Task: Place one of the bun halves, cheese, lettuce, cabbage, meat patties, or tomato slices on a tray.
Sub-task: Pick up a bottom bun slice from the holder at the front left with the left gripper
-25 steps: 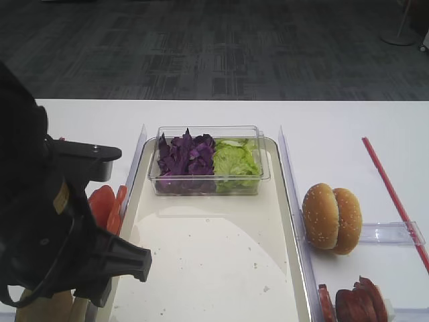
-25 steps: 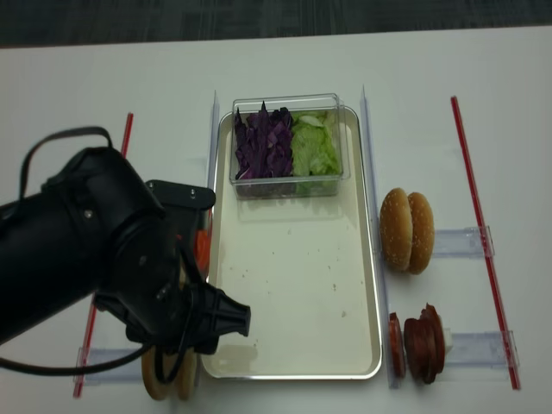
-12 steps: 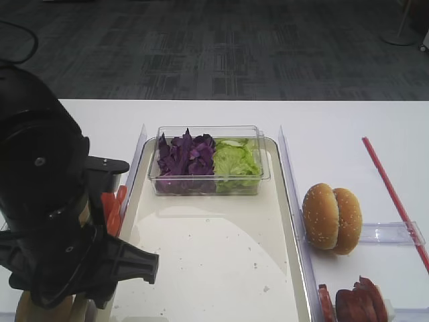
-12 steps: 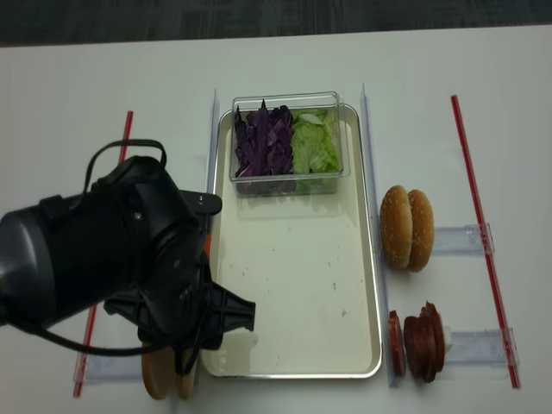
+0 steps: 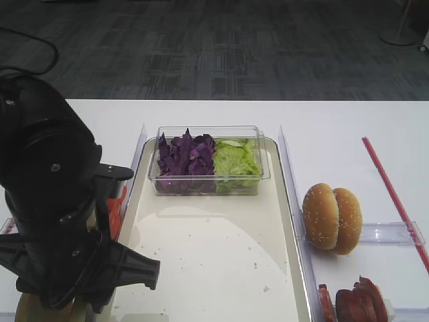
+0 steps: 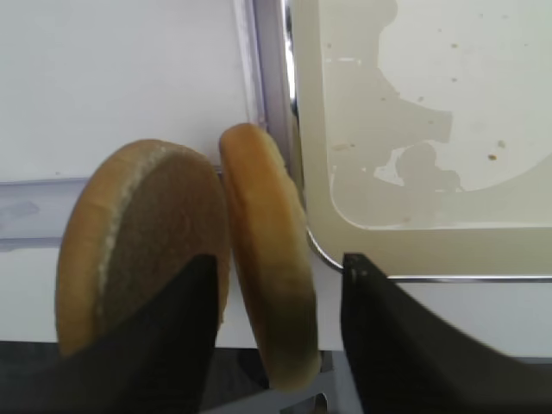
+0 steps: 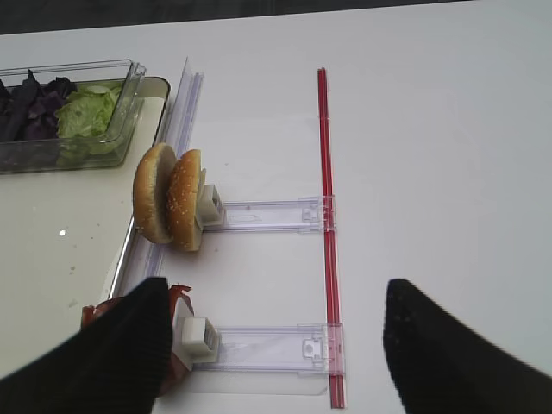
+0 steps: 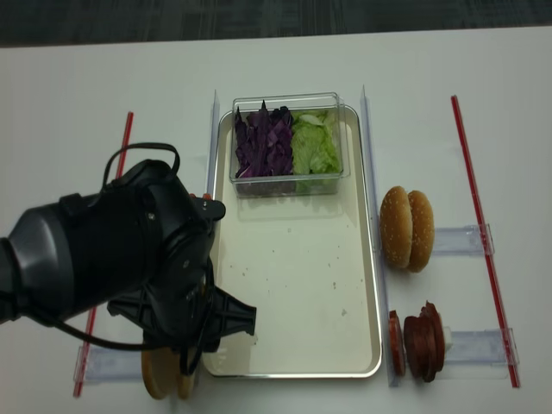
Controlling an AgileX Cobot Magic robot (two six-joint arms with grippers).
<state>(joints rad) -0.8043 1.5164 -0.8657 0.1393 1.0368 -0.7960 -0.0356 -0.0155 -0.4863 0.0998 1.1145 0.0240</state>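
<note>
On the white worktop (image 8: 69,78) the long cream tray (image 8: 293,285) lies lengthwise, its silvery rim showing all round. At its far end sits a clear plastic box (image 8: 287,145) holding purple cabbage (image 8: 263,142) on the left and pale green lettuce (image 8: 317,142) on the right.

The left arm's bulky black body covers the near left of both high views, hanging over the strip just left of the tray. Its wrist camera looks straight down on the bun halves (image 6: 267,259): two flat rounds standing on edge side by side in a clear holder, just outside the tray's near left corner. The left gripper (image 6: 274,332) straddles the bun half nearer the tray: one dark finger (image 6: 164,345) sits between the two halves, against the face of the outer one, and the other finger (image 6: 405,336) stands over the tray's rim on the far side. The jaws stand apart around that half with a gap on the tray side (no firm pinch shows). A little of the tomato slices (image 5: 118,208) peeks out red beside the arm.

Right of the tray, two sesame buns (image 8: 408,229) stand on edge in a clear rack, and nearer the camera the meat patties (image 8: 420,341) are stacked on edge likewise. A red strip (image 8: 483,241) runs along the right side. The right gripper (image 7: 272,345) is held back from the patties and the racks, its jaws spread wide and holding nothing.
</note>
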